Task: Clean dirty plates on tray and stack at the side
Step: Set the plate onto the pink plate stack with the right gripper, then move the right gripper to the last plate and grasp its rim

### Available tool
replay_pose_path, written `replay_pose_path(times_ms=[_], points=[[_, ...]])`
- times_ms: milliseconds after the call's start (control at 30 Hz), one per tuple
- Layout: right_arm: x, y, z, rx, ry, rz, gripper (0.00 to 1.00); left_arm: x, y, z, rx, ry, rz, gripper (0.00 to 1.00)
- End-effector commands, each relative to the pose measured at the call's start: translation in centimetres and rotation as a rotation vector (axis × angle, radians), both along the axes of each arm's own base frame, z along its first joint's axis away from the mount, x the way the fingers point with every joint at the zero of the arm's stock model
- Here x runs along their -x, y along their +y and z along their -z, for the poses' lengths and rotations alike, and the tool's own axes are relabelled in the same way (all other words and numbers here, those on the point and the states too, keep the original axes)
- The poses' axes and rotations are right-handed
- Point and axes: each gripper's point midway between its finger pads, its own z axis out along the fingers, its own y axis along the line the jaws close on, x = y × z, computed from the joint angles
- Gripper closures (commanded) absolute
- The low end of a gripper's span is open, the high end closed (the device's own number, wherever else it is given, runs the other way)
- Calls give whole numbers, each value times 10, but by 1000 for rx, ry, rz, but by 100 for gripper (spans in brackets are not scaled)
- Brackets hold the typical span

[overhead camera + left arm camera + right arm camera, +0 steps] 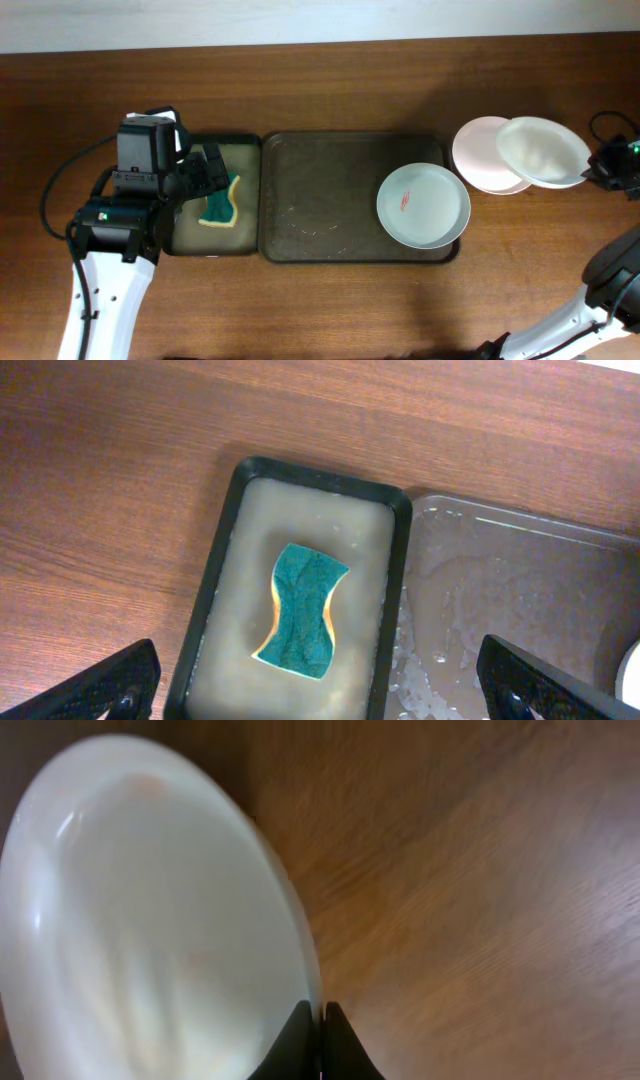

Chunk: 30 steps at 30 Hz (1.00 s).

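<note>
The right fingers (311, 1032) pinch the rim of the held plate (545, 150) at its right edge, off the tray (330, 205) and above the lower plate (478, 155), which lies on the surface (330, 310) at the right side. The step in hand looks like setting this plate on the stack.

In the overhead view it overlaps the lower plate but sits off to the right. To do this well, it should shift left until the two rims line up. It should then come down level, and the pinch should open only once the plate rests flat (a rim grip on one side lets the far edge sag, so a tilted drop could slide it off).

One dirty plate (422, 205), with a red smear near its centre, remains on the right end of the tray. It lies near the stack but apart from it, and does not block the placement.

The left fingers (207, 172) hang spread and empty over the sponge (300, 610). The sponge lies in the murky water of the small tray (225, 570), just beside the big one.

A cable (608, 122) lies by the right arm, near the held plate's outer edge.
</note>
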Motion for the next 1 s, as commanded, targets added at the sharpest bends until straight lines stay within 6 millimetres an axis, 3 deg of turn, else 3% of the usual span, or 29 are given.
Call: replay_pose_path(times_ms=[0, 100, 233, 267, 300, 333, 433, 500, 600, 767, 867, 900, 933, 967], points=[[-17, 11, 4, 57, -19, -79, 96, 0, 0, -7, 5, -20, 1, 1], [-38, 28, 16, 99, -50, -141, 96, 0, 0, -7, 5, -20, 1, 1], [-41, 37, 44, 189, 4, -184, 96, 0, 0, -7, 5, -20, 1, 1], [-40, 41, 47, 185, 9, -191, 88, 0, 0, -7, 5, -20, 1, 1], [-36, 44, 48, 171, 26, -194, 67, 0, 0, -7, 5, -20, 1, 1], [-34, 50, 39, 132, 24, -198, 55, 0, 0, -7, 5, -20, 1, 1], [-29, 65, -14, 64, -1, -225, 51, 0, 0, -7, 5, -20, 1, 1], [-7, 79, -49, 35, 40, -228, 51, 0, 0, -7, 5, -20, 1, 1], [33, 101, -73, -11, 109, -274, 51, 0, 0, -7, 5, -20, 1, 1], [80, 137, -77, -107, 241, -338, 51, 0, 0, -7, 5, -20, 1, 1], [105, 170, -68, -104, 249, -394, 50, 0, 0, -7, 5, -20, 1, 1], [108, 179, -63, -98, 226, -411, 41, 0, 0, -7, 5, -20, 1, 1], [104, 192, -59, -124, 176, -430, 0, 0, 0, -7, 5, -20, 1, 0], [105, 199, -55, -144, 171, -442, 2, 0, 0, -7, 5, -20, 1, 1]])
